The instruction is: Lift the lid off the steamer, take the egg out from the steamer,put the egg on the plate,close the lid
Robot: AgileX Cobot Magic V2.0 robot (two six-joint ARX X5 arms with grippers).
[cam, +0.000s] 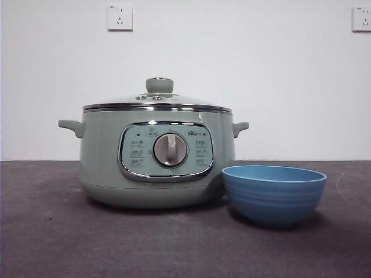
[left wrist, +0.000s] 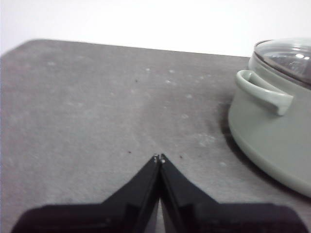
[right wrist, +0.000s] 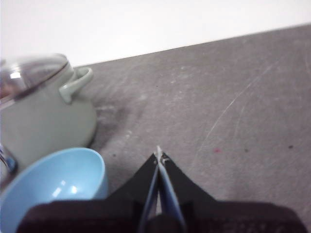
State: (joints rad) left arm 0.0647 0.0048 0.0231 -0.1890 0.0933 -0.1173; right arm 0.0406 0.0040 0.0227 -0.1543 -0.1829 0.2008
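Note:
The pale green steamer [cam: 156, 159] stands mid-table with its lid [cam: 157, 102] seated on it, green knob [cam: 159, 85] on top. The egg is hidden. The blue plate [cam: 273, 194], a ridged bowl, sits by the steamer's right front and looks empty. My left gripper [left wrist: 159, 158] is shut and empty over bare table, apart from the steamer [left wrist: 272, 131] and its side handle [left wrist: 265, 91]. My right gripper [right wrist: 159, 156] is shut and empty too, with the plate [right wrist: 53, 182] and the steamer [right wrist: 43, 111] off to one side. Neither arm shows in the front view.
A dark grey tabletop [cam: 52, 237] runs under everything, with a white wall behind. Two wall sockets [cam: 119, 17] sit high on that wall.

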